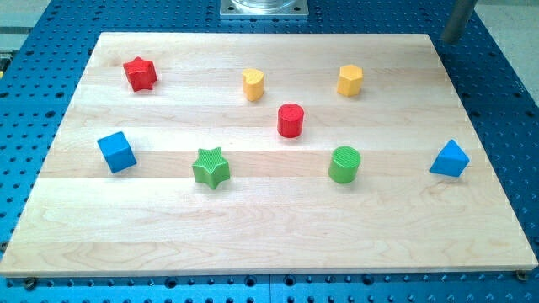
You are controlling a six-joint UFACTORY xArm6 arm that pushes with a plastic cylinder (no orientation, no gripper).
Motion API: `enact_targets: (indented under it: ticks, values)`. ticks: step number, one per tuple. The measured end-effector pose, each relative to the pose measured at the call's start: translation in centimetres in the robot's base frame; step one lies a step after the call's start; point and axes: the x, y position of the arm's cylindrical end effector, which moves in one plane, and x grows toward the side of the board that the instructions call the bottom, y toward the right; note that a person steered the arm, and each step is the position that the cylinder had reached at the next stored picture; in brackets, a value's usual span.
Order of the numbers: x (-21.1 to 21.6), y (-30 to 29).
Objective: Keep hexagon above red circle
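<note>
- Yellow hexagon sits near the tabletop's far edge, up-right of the red circle.
- My tip is in view; rod enters beyond the far-right corner.
- No fingers fitted; state cannot be told.

Rod blurred, cut off at the view's top — metal base likewise (partly shown)

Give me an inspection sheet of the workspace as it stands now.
Surface: wooden board on a blue perforated base.
Job's things: yellow hexagon toward the view's top and right of red circle, apart.
Clutter: yellow heart, red star, blue cube, green star, green cylinder, blue triangular block.
Pincer: none; my tip is visible, the end of a grey rod at the top right.
Cables: nothing seen.
Surroundings: metal mount at the view's top.
</note>
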Motion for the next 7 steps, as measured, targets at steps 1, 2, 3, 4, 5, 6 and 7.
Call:
enact_targets:
  ticks: [1,2,3,4,5,6,7]
  values:
    - [0.0,0.0]
    - [0.3,-0.6]
    - [3.9,-4.5]
    - [8.2,-10.3]
    - [10.1,-14.2]
    - [10.1,-14.7]
    - [10.1,-15.5]
